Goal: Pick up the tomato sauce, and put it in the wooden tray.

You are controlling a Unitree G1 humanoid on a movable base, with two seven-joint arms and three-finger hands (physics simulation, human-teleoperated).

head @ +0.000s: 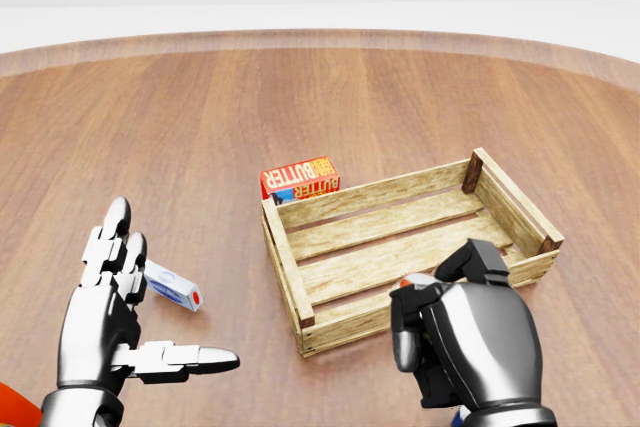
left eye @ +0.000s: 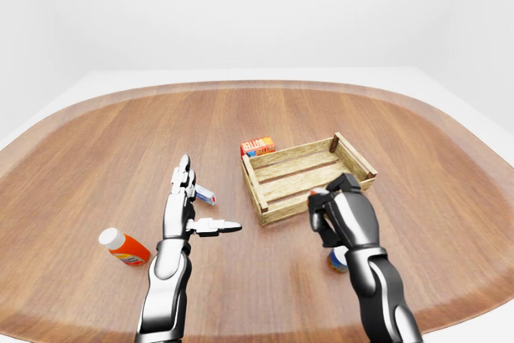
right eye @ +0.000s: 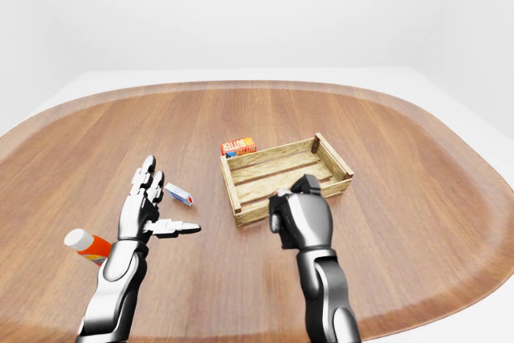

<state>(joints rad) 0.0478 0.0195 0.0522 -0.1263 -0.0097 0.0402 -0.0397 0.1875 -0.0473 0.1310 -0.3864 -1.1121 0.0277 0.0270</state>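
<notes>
**Table** (head: pixel 200 97): a broad, round-edged wooden top that carries everything and lies under both hands.

**Wooden tray** (head: pixel 285 257): a slatted crate just beyond the right hand's knuckles. In the head view the hand overlaps the tray's near rail. Nothing lies inside the tray.

**Right hand** (head: pixel 465 337): raised above the table with its fingers curled in to a narrow fist and the thumb folded across them. A small red-and-white patch shows at the fingertips. It is a held thing.

**Left hand** (head: pixel 100 317): spread wide and holding nothing. The fingers point away from the robot and the thumb juts toward the right hand.

**Orange bottle** (left eye: pixel 124 248): lies on its side with its white cap toward the left of the left-eye view. It is on the outer side of the left forearm, beside the wrist and apart from it.

**Butter box** (head: pixel 300 177): red-orange, just beyond the tray's far left corner, so the tray lies between it and the right hand.

**Tomato sauce can** (left eye: pixel 338 260): a blue-and-white can standing on the table beneath the right wrist, nearer the robot than the curled fingers and outside the tray. The fingers are not round it.

**Small white-and-blue packet** (head: pixel 172 285): lies flat just beside the left hand's fingers, on the thumb side, with its red end toward the tray.
</notes>
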